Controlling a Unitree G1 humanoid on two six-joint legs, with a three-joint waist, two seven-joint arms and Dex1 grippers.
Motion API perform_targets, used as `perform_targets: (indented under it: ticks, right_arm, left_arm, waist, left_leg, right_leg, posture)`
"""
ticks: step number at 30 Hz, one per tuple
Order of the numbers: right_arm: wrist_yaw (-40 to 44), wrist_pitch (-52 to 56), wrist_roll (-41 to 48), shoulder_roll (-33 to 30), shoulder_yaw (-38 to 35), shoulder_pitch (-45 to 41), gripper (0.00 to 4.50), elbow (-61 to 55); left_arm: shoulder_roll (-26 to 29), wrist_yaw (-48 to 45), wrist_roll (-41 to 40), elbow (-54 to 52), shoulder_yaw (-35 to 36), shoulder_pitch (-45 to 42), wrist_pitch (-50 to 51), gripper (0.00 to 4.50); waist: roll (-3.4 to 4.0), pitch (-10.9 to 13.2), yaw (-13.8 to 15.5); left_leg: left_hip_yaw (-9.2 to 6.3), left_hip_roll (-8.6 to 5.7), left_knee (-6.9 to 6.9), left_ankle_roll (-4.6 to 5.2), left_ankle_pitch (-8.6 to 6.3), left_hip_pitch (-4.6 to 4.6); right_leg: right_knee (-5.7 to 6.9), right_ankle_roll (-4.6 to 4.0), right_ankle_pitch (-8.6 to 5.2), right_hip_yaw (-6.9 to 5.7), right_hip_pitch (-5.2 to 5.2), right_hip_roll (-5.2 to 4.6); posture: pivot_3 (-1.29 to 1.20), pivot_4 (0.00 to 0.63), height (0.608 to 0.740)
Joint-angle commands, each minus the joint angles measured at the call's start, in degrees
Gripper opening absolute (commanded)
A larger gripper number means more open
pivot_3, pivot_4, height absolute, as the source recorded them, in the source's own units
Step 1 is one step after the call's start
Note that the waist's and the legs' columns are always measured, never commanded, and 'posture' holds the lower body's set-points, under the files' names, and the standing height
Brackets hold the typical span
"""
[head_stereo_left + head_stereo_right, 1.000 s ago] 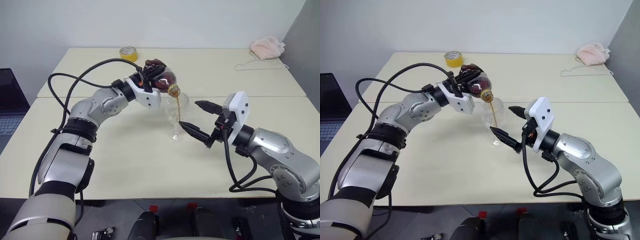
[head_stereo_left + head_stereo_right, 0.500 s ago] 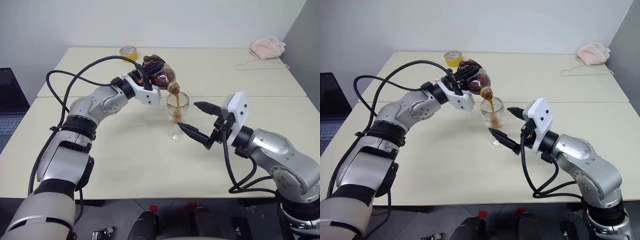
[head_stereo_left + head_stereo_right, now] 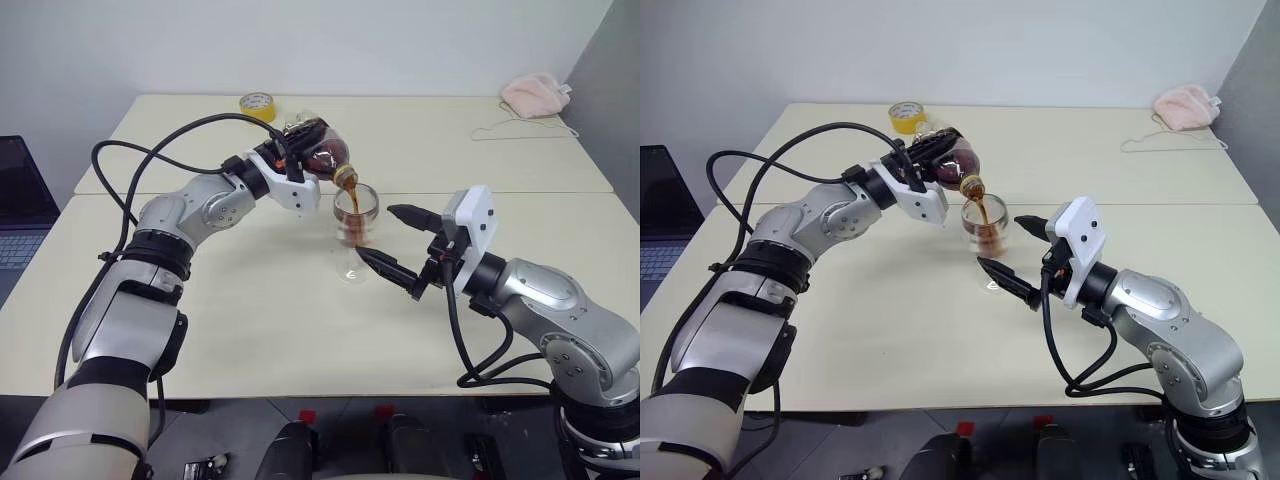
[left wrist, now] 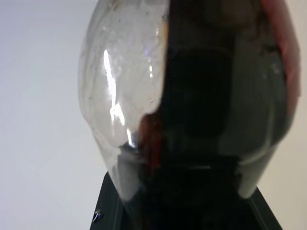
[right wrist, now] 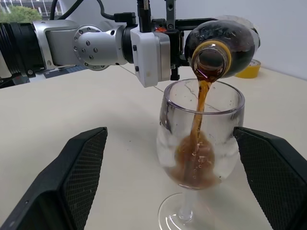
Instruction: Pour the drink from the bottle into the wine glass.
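Bottle [image 3: 322, 155] tilted in clamped left fingers [image 3: 296, 152], brown drink [image 5: 197, 103] streaming, right fingers [image 5: 245, 163] spread

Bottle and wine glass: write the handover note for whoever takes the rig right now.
Left gripper: shut on the bottle, tilted with its mouth over the wine glass.
Right gripper: open, one finger on each side of the glass near the bowl and stem, not gripping.
The glass stands upright on the table.
Done: the drink is streaming in; the bowl is partly filled.
Left: finish the pour, tip the bottle upright, set it down. Some drink remains in the bottle.
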Motion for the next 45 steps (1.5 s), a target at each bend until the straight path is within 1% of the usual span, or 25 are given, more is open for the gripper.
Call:
perform_targets:
  ticks: [1, 45]
  right_arm:
    - [0.1, -0.8, 0.4, 0.1, -0.3, -0.1, 4.50, -2.1]
    - [0.6, -1.0, 0.0, -0.1, 0.7, 0.7, 4.50, -2.3]
  left_arm:
    - [1.1, 1.6, -0.2, -0.9, 0.4, -2.8, 0.2, 0.92]
    - [1.8, 3.0, 0.8, -0.6, -0.1, -3.7, 0.1, 0.92]
  waist:
    - [0.00, 0.0, 0.0]
    - [0.00, 0.0, -0.1]
  left_leg:
    - [0.00, -0.01, 0.00, 0.00, 0.00, 0.00]
    - [-0.03, -0.07, 0.08, 0.00, 0.00, -0.05]
  right_leg:
    - [0.00, 0.00, 0.00, 0.00, 0.00, -0.01]
    - [0.07, 0.01, -0.01, -0.01, -0.04, -0.06]
  posture:
    - [0.00, 0.150, 0.740]
    - [0.00, 0.150, 0.740]
